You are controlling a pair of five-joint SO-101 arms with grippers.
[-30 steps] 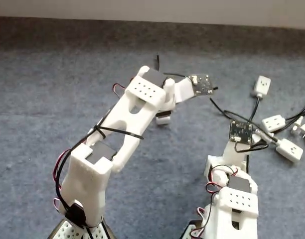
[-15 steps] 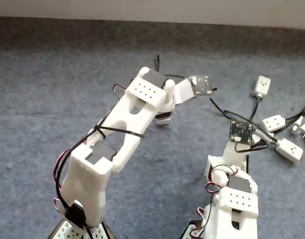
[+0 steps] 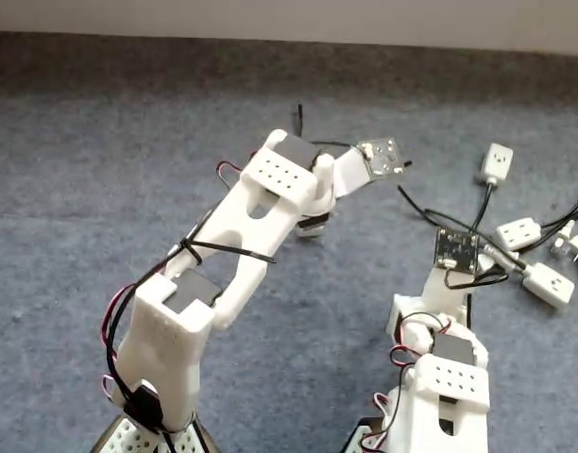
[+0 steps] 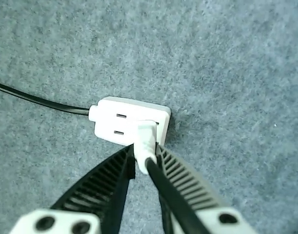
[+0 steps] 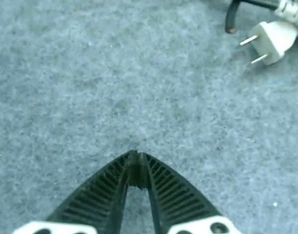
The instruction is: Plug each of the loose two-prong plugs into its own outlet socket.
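In the left wrist view a white outlet socket [image 4: 121,121] with a black cord lies on the grey carpet. My left gripper [image 4: 145,155] is shut on a white two-prong plug [image 4: 144,139], whose front end is pressed against the socket's face at its right-hand slots. The plug's black cord runs back between the fingers. In the high view the left arm [image 3: 261,203] reaches to mid-table. My right gripper [image 5: 138,163] is shut with nothing in it, low over bare carpet. A loose white plug [image 5: 271,41] lies beyond it, prongs bare.
Several white sockets [image 3: 518,232] and plugs [image 3: 567,242] with black cords lie in a cluster at the right of the carpet, just past the right arm [image 3: 450,377]. A black cord end [image 5: 231,20] lies near the loose plug.
The left arm's wrist has turned and shifted slightly over the socket. The right arm has not moved.
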